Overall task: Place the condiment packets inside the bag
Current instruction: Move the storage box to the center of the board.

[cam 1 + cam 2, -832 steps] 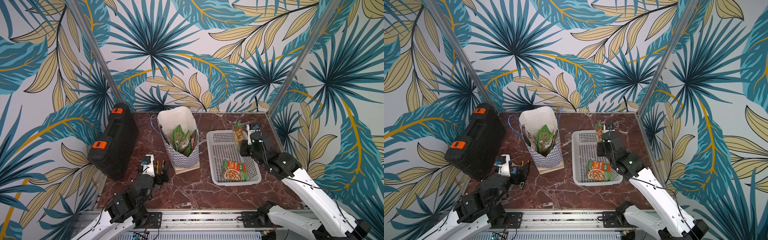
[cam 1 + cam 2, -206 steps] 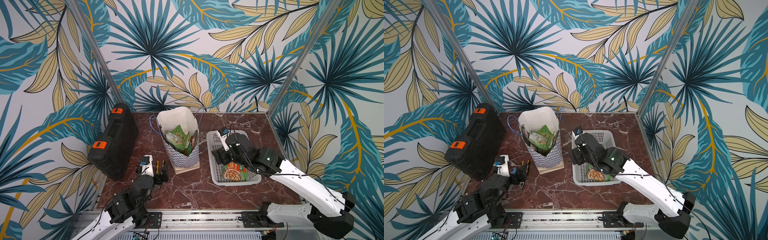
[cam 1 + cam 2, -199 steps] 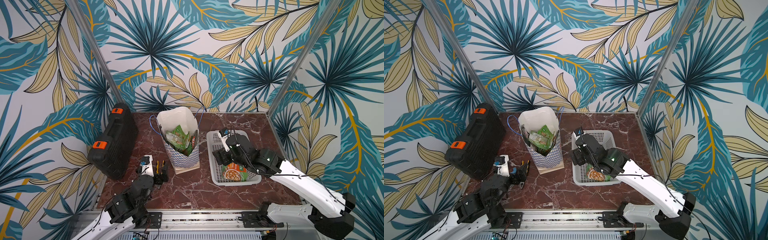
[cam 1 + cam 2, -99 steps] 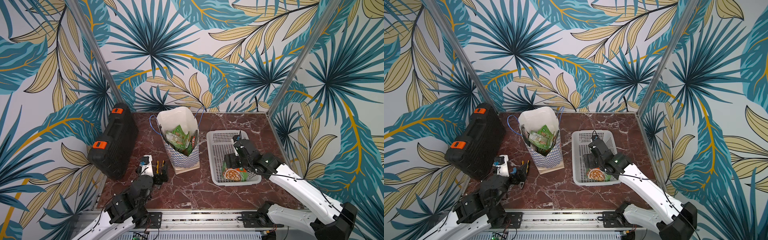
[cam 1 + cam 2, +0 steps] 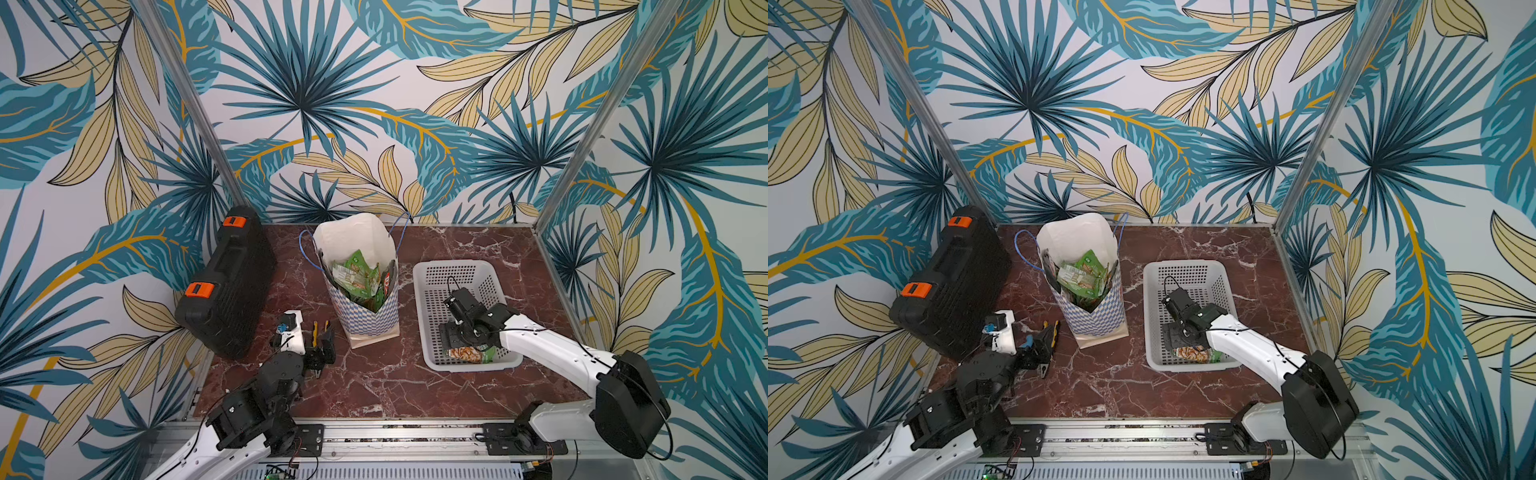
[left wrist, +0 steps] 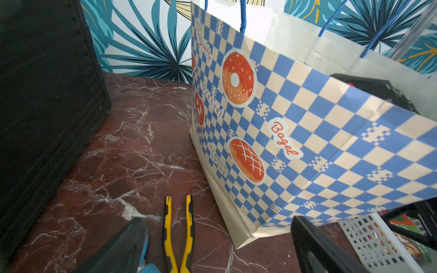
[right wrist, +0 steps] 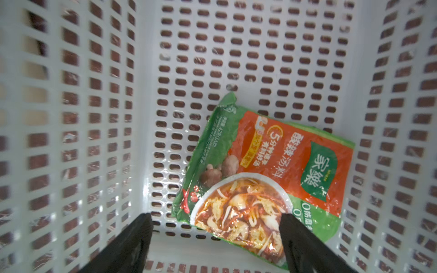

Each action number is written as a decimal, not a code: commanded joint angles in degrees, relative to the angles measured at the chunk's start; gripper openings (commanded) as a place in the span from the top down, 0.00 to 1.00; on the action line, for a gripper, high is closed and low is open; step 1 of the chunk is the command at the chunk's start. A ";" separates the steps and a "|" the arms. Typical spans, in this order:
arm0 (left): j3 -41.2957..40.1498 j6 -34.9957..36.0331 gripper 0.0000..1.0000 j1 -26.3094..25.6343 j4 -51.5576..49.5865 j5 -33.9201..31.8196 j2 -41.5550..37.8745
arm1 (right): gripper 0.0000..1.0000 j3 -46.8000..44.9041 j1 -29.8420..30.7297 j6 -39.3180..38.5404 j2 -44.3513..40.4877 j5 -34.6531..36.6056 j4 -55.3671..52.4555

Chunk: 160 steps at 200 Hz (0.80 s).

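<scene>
**One packet in the basket, several in the bag**

The paper bag (image 5: 368,322) stands upright and open at the middle of the marble table (image 5: 374,386), its checkered wall facing the arms. Inside it, several green packets (image 5: 356,277) lie heaped in a loose pile, and a dark packet (image 6: 378,88) leans against the bag's inner wall on the side nearest the basket.

Just beside the bag sits the white perforated basket (image 5: 457,269). It holds a single green-and-orange packet (image 7: 260,177), lying flat, face up, in the corner nearest the robot.

The right gripper (image 7: 216,223) hangs inside the basket over that packet, its fingers spread wide and holding nothing. One fingertip overlaps the packet's edge in the wrist view; whether it touches cannot be told.

The left gripper (image 6: 217,238) rests low near the bag's base, fingers wide apart and empty, with yellow-handled pliers (image 6: 178,231) lying on the table between them. A black tool case (image 5: 232,286) stands at the left side of the table.
</scene>
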 commanded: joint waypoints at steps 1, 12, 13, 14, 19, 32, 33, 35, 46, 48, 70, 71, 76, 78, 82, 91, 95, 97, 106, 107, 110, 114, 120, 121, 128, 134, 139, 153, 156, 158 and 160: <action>-1.06 0.11 0.00 -0.07 0.31 -0.06 -0.59 | 0.11 -1.76 -0.18 3.55 3.27 1.28 2.38; -0.99 0.15 0.00 -0.06 0.24 -0.05 -0.60 | 0.12 -1.45 -0.17 4.08 5.87 1.32 2.82; -0.99 0.13 0.00 -0.06 0.23 -0.06 -0.62 | 0.12 -1.39 -0.17 4.06 6.11 1.36 2.84; -0.99 0.12 0.00 -0.11 0.23 -0.06 -0.59 | 0.13 -1.36 -0.18 4.05 6.37 1.43 2.90; -0.91 0.11 0.00 -0.07 0.24 0.00 -0.59 | 0.14 -1.14 -0.18 4.18 7.47 1.45 3.01; -0.91 0.03 0.00 -0.11 0.14 0.02 -0.57 | 0.16 -0.68 -0.27 4.31 9.94 1.15 4.29; -0.95 0.02 0.00 -0.08 0.14 0.02 -0.57 | 0.16 -0.66 -0.22 4.31 10.13 1.06 4.41; -0.92 0.04 0.00 -0.11 0.07 0.02 -0.58 | 0.16 -0.57 -0.26 4.24 10.49 0.97 4.68; -0.91 0.02 0.00 -0.06 -0.04 0.02 -0.63 | 0.20 0.08 -0.57 4.10 12.40 0.31 5.77; -0.84 0.04 0.00 -0.11 -0.04 0.02 -0.60 | 0.21 0.23 -0.65 4.12 12.77 0.21 6.01; -0.82 0.02 0.00 -0.06 -0.07 0.02 -0.69 | 0.31 2.60 -1.22 3.43 15.95 0.51 6.63; -0.82 0.02 0.00 -0.06 -0.10 0.02 -0.71 | 0.32 2.74 -1.27 3.39 16.08 0.61 6.59; -0.84 0.02 0.00 -0.06 -0.07 0.02 -0.80 | 0.33 3.32 -1.42 3.13 16.68 1.01 6.56; -0.83 0.02 0.00 -0.06 -0.09 0.07 -0.75 | 0.34 3.61 -1.48 3.11 16.87 1.33 6.51; -0.83 0.02 0.00 -0.06 -0.13 0.11 -0.79 | 0.34 4.09 -1.62 2.93 17.26 1.81 6.39; -0.83 0.02 0.00 -0.08 -0.08 0.11 -0.84 | 0.35 5.34 -1.96 2.53 18.07 3.13 6.13; -0.82 0.05 0.00 -0.06 -0.06 0.18 -0.83 | 0.35 5.90 -2.13 2.34 18.51 3.87 5.95; -0.82 0.03 0.00 -0.06 -0.05 0.20 -0.87 | 0.36 6.19 -2.23 2.23 18.78 4.29 5.94; -0.82 0.07 0.00 -0.06 -0.04 0.16 -0.85 | 0.36 7.63 -2.71 1.64 19.91 5.48 5.64; -0.82 0.04 0.00 -0.06 0.00 0.22 -0.88 | 0.37 7.81 -2.81 1.61 20.08 5.51 5.62; -0.82 0.02 0.00 -0.06 -0.03 0.28 -0.83 | 0.37 8.32 -3.05 1.42 20.48 5.63 5.46; -0.84 0.02 0.00 -0.07 -0.02 0.29 -0.88 | 0.37 9.04 -3.37 1.10 20.98 5.57 5.24; -0.82 0.02 0.00 -0.12 -0.04 0.29 -0.83 | 0.39 9.92 -3.79 0.71 21.69 5.54 5.07; -0.82 0.02 0.00 -0.09 -0.04 0.29 -0.83 | 0.39 10.09 -3.92 0.62 21.80 5.54 5.07; -0.82 0.02 0.00 -0.11 -0.04 0.29 -0.86 | 0.40 11.07 -4.25 0.23 22.50 5.96 4.85; -0.82 0.02 0.00 -0.07 -0.04 0.29 -0.94 | 0.41 12.03 -4.54 -0.17 22.85 6.44 4.63; -0.82 0.02 0.00 -0.11 -0.04 0.29 -0.83 | 0.42 12.68 -4.58 -0.30 23.12 7.02 4.18; -0.87 0.03 0.00 -0.07 -0.03 0.36 -0.92 | 0.43 14.22 -4.74 -0.94 22.87 8.24 3.20; -0.83 0.06 0.00 -0.06 -0.04 0.30 -0.88 | 0.43 14.51 -4.67 -1.17 22.63 8.28 3.05; -0.82 0.03 0.00 -0.06 -0.04 0.33 -0.88 | 0.44 14.59 -4.66 -1.20 22.54 8.27 3.00; -0.82 0.02 0.00 -0.06 -0.04 0.30 -0.97 | 0.44 14.77 -4.71 -1.37 22.27 8.21 2.89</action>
